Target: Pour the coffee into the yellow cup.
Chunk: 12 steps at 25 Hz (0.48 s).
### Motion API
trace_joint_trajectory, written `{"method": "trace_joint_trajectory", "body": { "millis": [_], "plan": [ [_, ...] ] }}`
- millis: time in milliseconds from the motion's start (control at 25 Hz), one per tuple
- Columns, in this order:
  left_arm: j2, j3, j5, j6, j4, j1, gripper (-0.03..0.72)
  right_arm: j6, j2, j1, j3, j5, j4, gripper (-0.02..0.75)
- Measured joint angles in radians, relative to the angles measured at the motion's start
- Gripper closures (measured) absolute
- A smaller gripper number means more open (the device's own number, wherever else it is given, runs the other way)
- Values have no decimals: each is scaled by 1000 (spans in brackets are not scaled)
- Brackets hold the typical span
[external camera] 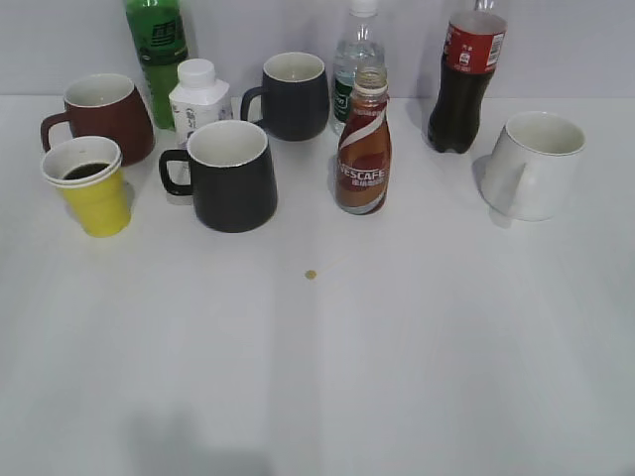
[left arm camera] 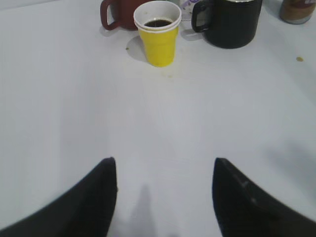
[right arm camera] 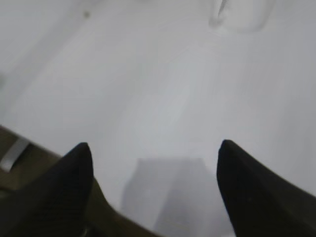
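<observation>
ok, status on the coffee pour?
Both grippers open, empty, well above table. Small yellow paper cup holds dark liquid. Uncapped brown Nescafe bottle upright mid-table. Nothing in the way.

The word "NESCAFE" reads in white capitals across the label of the small brown coffee bottle, with a line of smaller characters beneath it too small to read. The red label on the cola bottle and the printing on the green bottle and white carton are illegible.
</observation>
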Motion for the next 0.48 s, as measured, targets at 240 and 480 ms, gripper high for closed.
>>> {"method": "trace_joint_trajectory", "body": {
  "millis": [240, 480],
  "plan": [
    [0, 0, -1, 0, 0, 0, 223, 0, 10, 0, 25, -48, -7, 152],
    [0, 0, -1, 0, 1, 0, 238, 3, 18, 0, 25, -59, -7, 151]
  ]
}}
